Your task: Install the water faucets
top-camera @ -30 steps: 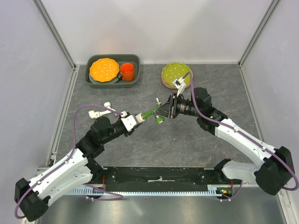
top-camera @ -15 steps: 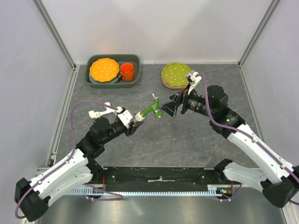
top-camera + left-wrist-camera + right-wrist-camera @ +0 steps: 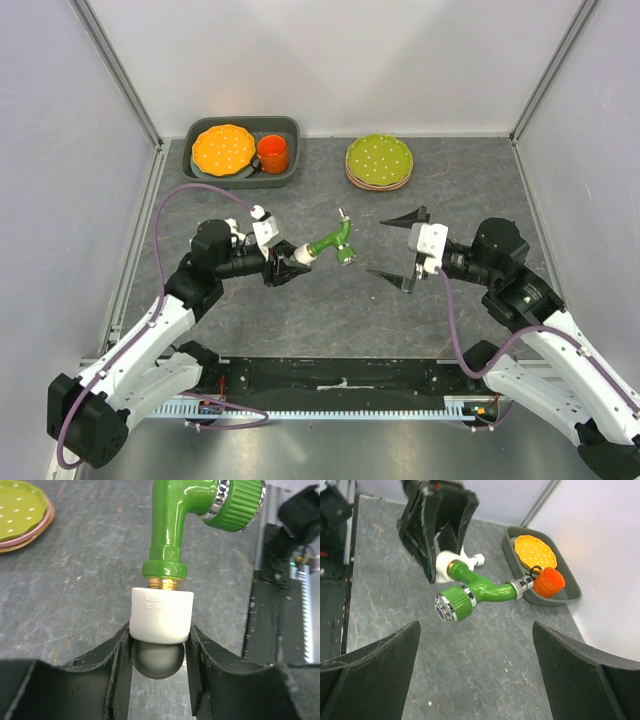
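Note:
A green water faucet [image 3: 332, 241] with a chrome-rimmed knob and a short white end piece [image 3: 162, 614] hangs above the grey table. My left gripper [image 3: 291, 262] is shut on that white end piece, one finger [image 3: 121, 652] on each side, and the green body [image 3: 172, 525] points away from it. My right gripper [image 3: 396, 248] stands wide open to the right of the faucet, apart from it, nothing between its fingers [image 3: 375, 665]. In the right wrist view the faucet [image 3: 480, 591] floats ahead of that gripper [image 3: 477, 680]. A white faucet [image 3: 471, 557] peeks out behind it on the table.
A grey bin [image 3: 293, 172] at the back left holds an orange plate [image 3: 223, 148] and an orange cup [image 3: 272, 153]. A stack of plates with a green dotted one on top [image 3: 379, 160] sits at the back centre. A black rail [image 3: 340, 378] runs along the near edge.
My right gripper let go of the green faucet, opened wide and drew back to the right. My left arm still holds the faucet and has swung it slightly rightward.

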{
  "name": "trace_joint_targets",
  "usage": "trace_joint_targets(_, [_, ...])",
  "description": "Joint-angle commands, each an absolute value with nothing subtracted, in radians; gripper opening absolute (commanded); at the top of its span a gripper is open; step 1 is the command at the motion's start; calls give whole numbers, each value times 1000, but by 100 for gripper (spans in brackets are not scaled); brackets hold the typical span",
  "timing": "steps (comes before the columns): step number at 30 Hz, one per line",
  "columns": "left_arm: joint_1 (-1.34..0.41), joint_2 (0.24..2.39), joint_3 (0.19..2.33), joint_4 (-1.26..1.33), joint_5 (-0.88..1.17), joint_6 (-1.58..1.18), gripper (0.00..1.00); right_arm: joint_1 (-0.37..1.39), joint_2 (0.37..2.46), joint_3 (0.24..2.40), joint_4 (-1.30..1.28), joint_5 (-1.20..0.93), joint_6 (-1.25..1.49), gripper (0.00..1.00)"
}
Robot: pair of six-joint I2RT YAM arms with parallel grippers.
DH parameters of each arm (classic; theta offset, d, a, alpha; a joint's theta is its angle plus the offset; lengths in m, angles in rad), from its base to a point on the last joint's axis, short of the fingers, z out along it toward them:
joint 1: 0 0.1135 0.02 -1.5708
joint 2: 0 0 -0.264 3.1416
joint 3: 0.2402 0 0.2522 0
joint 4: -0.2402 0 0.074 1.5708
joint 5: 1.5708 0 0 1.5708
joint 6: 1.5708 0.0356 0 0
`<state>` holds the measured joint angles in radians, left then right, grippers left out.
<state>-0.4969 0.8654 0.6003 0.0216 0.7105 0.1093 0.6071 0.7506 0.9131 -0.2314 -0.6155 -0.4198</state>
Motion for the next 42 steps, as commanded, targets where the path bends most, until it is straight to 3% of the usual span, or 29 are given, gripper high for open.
trace_joint_targets(1, [-466, 874, 709, -76, 991, 159, 2, 638, 712, 940, -359, -726, -669, 98])
trace_joint_targets(19, [-460, 896, 779, -207, 1123, 225, 2, 954, 914, 1258, -683, -290, -882, 98])
trace_joint_targets(35, [-462, 887, 775, -224, 1161, 229, 2, 1008, 953, 1229, -640, -189, -897, 98])
trace_joint_targets(42, [-462, 890, 772, -204, 1160, 213, 2, 1009, 960, 1192, -595, -244, -845, 98])
